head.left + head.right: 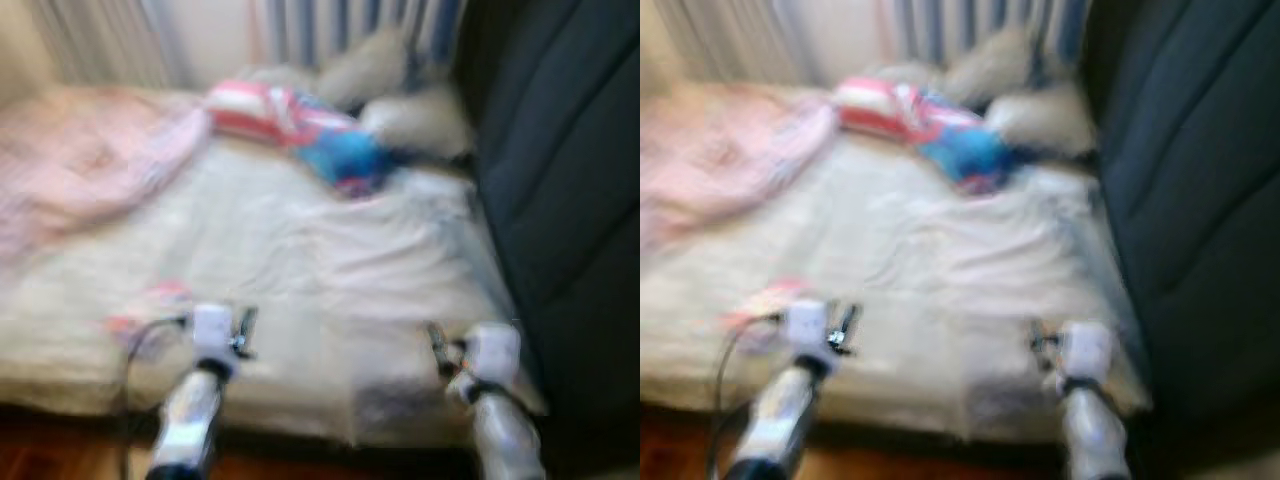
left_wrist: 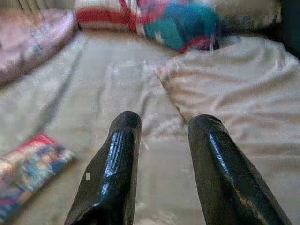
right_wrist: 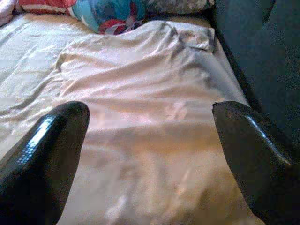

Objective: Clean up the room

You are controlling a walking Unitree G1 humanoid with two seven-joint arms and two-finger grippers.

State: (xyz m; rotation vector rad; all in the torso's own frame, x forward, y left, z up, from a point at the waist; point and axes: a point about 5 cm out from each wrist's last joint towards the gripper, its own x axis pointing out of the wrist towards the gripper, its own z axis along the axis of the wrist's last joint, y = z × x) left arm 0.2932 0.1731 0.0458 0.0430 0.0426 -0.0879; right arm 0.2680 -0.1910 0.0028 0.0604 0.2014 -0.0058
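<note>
A bed with a cream sheet [image 1: 250, 230] lies before me, blurred in the eye views. A crumpled pale cloth [image 3: 140, 70] lies on its right half. A red-and-white striped and blue bundle [image 1: 300, 125] rests at the far end. A flat colourful packet [image 2: 28, 161] lies near the bed's front left edge. My left gripper [image 1: 243, 332] hovers open over the front edge, beside the packet, with nothing between its fingers [image 2: 119, 154]. My right gripper [image 1: 437, 348] is wide open above the pale cloth's near end, also empty.
A pink blanket [image 1: 80, 160] is heaped on the bed's far left. Pale pillows [image 1: 415, 115] lean against striped curtains at the back. A tall dark padded panel [image 1: 570, 180] borders the bed's right side. Brown wooden floor [image 1: 40, 450] shows below the bed's front.
</note>
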